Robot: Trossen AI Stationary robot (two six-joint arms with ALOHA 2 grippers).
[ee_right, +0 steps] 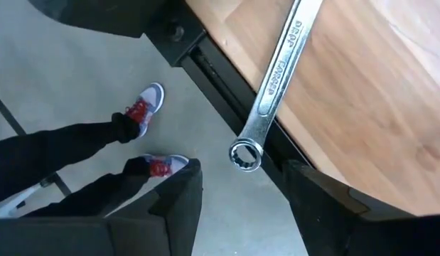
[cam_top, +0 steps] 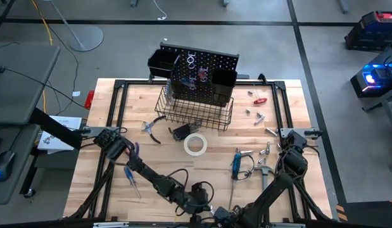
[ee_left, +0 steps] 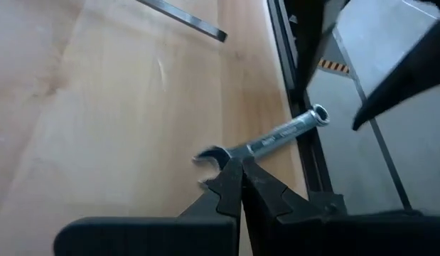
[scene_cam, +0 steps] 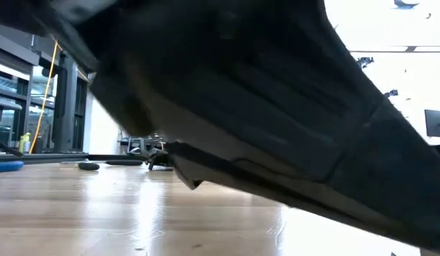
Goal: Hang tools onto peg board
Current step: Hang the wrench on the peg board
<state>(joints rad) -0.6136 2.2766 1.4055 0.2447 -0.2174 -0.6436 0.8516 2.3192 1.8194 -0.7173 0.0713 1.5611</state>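
Two grippers sit at the table's near edge. Our left gripper (ee_left: 237,188) has its fingers pressed together, with a wrench (ee_left: 266,141) held in their tips. Our right gripper (ee_right: 244,206) has its fingers spread apart, and the ring end of the same wrench is before them, overhanging the table edge (ee_right: 227,78). Below it a person's legs and shoes (ee_right: 145,107) stand on the floor. Farther out on the table (cam_top: 107,190) we see a tape roll (cam_top: 195,144), pliers (cam_top: 151,128) and a blue screwdriver (cam_top: 236,163). At the far edge stands the peg board (cam_top: 199,69) with its wire basket (cam_top: 197,111).
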